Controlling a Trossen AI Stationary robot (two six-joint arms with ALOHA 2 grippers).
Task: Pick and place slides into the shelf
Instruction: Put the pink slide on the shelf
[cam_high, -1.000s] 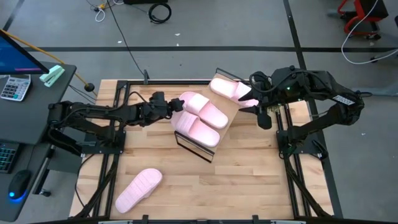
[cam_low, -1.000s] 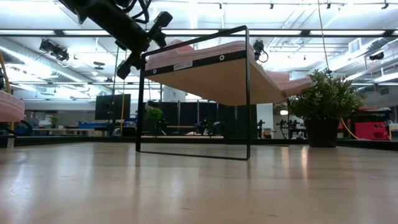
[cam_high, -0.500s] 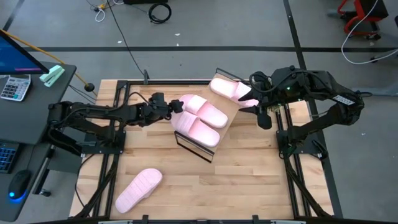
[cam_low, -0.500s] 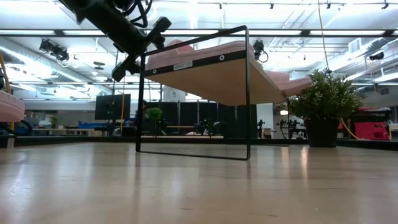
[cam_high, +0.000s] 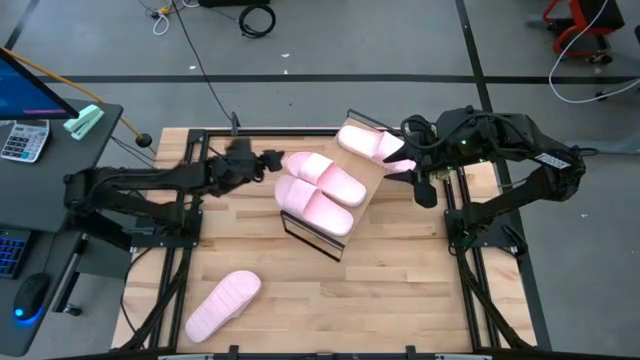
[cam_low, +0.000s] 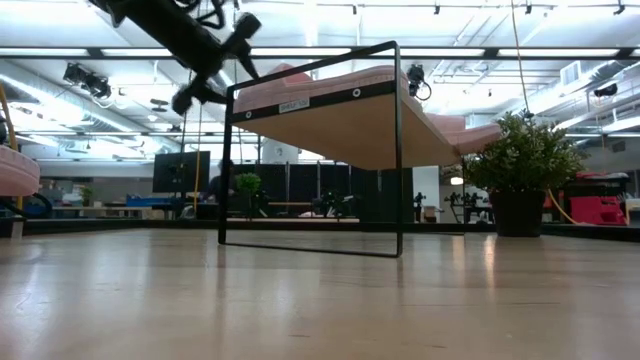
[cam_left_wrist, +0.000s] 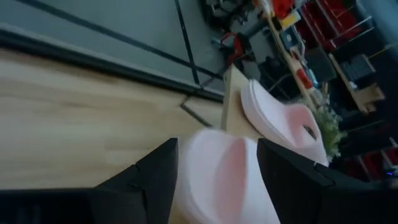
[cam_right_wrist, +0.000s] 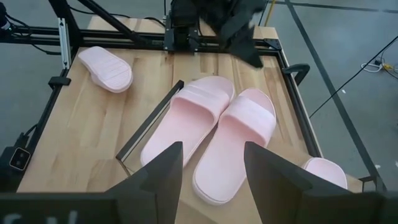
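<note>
Jaws spread wide on left gripper (cam_high: 268, 160), nothing in them, fingertips just off toe end of two slides (cam_high: 318, 192) lying side by side on shelf (cam_high: 366, 196). Left arm stretched high across table (cam_high: 400, 290). Right gripper (cam_high: 412, 163) also open, empty, arm bent, parked at shelf's far end near third slide (cam_high: 362, 141). Fourth slide (cam_high: 223, 304) alone on table, front-left corner, well apart from shelf.
</note>
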